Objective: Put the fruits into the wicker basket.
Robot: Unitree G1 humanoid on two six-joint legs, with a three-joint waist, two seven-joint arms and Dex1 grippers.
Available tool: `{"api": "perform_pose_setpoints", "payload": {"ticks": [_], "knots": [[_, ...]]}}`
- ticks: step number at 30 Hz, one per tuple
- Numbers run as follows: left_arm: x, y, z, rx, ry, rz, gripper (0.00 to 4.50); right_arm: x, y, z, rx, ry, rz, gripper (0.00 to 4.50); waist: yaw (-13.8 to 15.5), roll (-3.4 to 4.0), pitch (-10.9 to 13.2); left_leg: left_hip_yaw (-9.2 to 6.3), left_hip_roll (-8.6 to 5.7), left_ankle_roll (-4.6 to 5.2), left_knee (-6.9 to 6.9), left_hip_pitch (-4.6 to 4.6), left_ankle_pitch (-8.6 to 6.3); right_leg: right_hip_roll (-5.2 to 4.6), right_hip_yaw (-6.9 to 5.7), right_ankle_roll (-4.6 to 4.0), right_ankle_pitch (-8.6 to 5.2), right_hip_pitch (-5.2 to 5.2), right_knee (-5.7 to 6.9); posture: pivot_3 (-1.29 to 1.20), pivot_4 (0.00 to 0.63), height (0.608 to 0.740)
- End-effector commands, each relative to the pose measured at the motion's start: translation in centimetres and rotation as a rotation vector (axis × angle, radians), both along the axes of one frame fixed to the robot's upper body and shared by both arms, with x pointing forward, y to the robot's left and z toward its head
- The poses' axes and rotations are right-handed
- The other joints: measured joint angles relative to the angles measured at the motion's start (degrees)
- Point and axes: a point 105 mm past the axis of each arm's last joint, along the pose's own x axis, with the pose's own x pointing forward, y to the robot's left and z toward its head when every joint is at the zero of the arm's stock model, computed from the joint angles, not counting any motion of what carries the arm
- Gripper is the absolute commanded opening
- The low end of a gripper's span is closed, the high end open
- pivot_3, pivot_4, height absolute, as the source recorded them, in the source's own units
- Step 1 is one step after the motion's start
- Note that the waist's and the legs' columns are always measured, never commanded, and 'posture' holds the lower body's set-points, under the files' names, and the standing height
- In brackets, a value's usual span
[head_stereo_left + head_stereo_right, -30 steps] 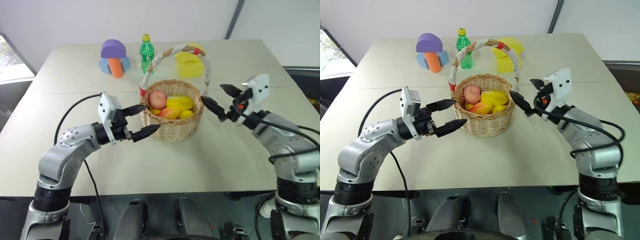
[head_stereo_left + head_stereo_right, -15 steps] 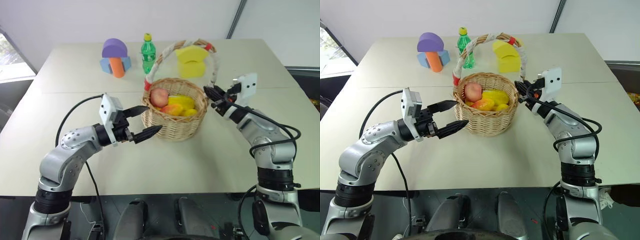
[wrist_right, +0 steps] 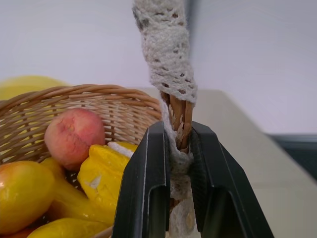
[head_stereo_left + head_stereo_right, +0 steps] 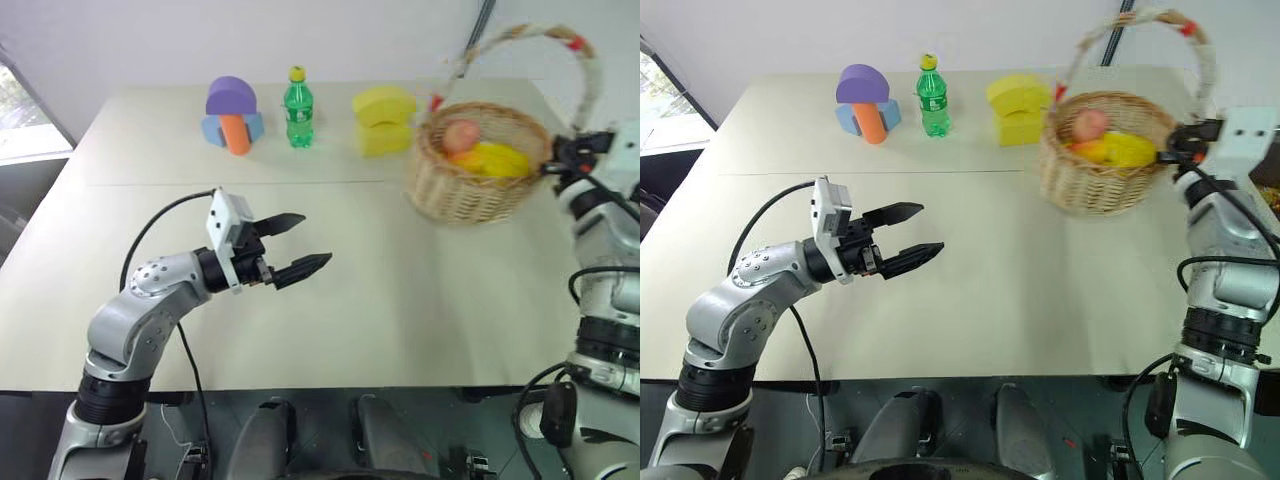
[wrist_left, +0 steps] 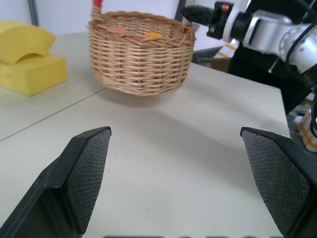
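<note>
Right gripper (image 3: 178, 148) clamped on wicker basket (image 4: 468, 185) handle base, basket tilted off the table (image 4: 400, 300), right of yellow foam blocks (image 4: 384, 120); fruits (image 3: 69, 168) inside. Left gripper (image 4: 297, 245) spread wide, empty, well left of basket.

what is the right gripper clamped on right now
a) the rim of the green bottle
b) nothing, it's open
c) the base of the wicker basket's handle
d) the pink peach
c: the right wrist view shows the right gripper shut on the lower end of the white-wrapped handle of the wicker basket, with the peach lying untouched inside.
</note>
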Motion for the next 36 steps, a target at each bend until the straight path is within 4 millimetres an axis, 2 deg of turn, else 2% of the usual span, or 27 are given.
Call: {"api": "perform_pose_setpoints", "payload": {"ticks": [1,2,4,6,9,13,17,19,21,27,31,36], "knots": [[-0.2,-0.4,0.6,-0.011,-0.027,-0.019,4.5,-0.1,-0.9,1.7,-0.025,-0.073,-0.038,0.04,-0.5,0.05,0.0,0.06,0.02,0.0,-0.01,0.02,0.0,0.02,0.04,0.0,0.0,-0.01,0.02,0.0,0.15,0.74],[-0.2,-0.3,0.5,-0.011,-0.026,-0.018,4.5,-0.1,-1.2,1.4,-0.013,-0.067,-0.043,0.04,-0.7,0.05,0.0,0.08,0.03,0.0,-0.01,0.02,0.0,0.02,0.04,0.0,0.0,-0.01,0.04,0.0,0.15,0.74],[-0.2,-0.3,0.5,-0.011,-0.026,-0.014,4.5,-0.1,-1.4,1.2,-0.004,-0.064,-0.041,1.11,-0.9,0.05,0.0,0.09,0.03,0.0,0.0,0.02,0.01,0.01,0.05,0.0,0.0,-0.01,0.08,0.0,0.15,0.74],[-0.2,-0.1,0.5,-0.011,-0.026,-0.008,4.5,-0.3,-1.3,1.3,-0.016,-0.069,-0.038,1.97,-1.0,0.05,0.0,0.1,0.02,0.01,0.01,0.02,0.0,0.0,0.06,0.01,0.0,-0.01,0.08,0.0,0.15,0.74],[-0.1,0.1,0.4,-0.011,-0.026,0.005,4.5,-1.1,-1.4,1.8,-0.056,-0.075,-0.048,3.6,-0.9,0.05,0.0,0.09,0.02,0.01,0.01,0.02,0.0,0.0,0.05,0.01,0.0,0.0,0.08,0.0,0.15,0.74],[0.7,1.3,0.1,-0.002,-0.01,0.076,4.5,-3.3,-1.9,2.1,-0.119,-0.081,-0.032,3.6,-0.3,0.05,0.0,0.07,0.01,0.03,0.02,0.01,-0.01,-0.02,0.05,0.01,0.0,0.0,0.07,0.0,0.15,0.74],[1.8,3.6,-0.9,-0.005,0.026,0.192,4.5,-5.6,-2.3,1.0,-0.189,-0.046,0.016,3.6,0.5,0.06,0.0,0.07,-0.01,0.09,0.02,0.01,-0.05,-0.03,0.05,0.01,0.0,0.03,0.03,0.0,0.15,0.74],[2.5,5.5,-2.2,0.001,0.048,0.3,4.5,-6.3,-0.8,0.1,-0.162,-0.042,0.141,3.6,0.4,0.06,0.0,0.09,-0.01,0.1,0.04,0.01,-0.05,-0.04,0.06,0.01,0.0,0.03,0.03,0.0,0.15,0.74],[3.1,8.0,-4.0,0.028,0.082,0.429,4.5,-7.0,2.0,-1.1,-0.155,-0.01,0.321,3.6,0.2,0.1,0.0,0.1,0.02,0.11,0.03,0.05,-0.06,-0.03,0.07,0.02,0.0,0.05,0.03,0.0,0.15,0.74],[2.9,11.8,-6.5,0.073,0.096,0.585,4.5,-8.3,10.1,-5.0,-0.2,0.155,0.746,3.6,0.5,0.1,0.0,0.09,0.11,0.1,0.05,0.12,-0.05,0.0,0.06,0.02,0.0,0.13,0.03,0.0,0.15,0.74],[2.6,12.5,-7.3,0.092,0.099,0.612,4.5,-7.9,11.2,-7.4,-0.234,0.233,0.789,3.6,0.8,0.08,0.0,0.07,0.04,0.12,0.07,0.1,-0.08,-0.12,0.05,0.02,0.0,0.15,-0.02,0.0,0.15,0.74],[2.2,12.5,-7.4,0.099,0.097,0.62,4.5,-7.0,11.3,-7.7,-0.224,0.222,0.799,3.6,0.8,0.07,0.0,0.02,-0.01,0.13,0.06,0.04,-0.09,-0.21,0.05,0.02,0.0,0.13,-0.09,0.0,0.15,0.74]]}}
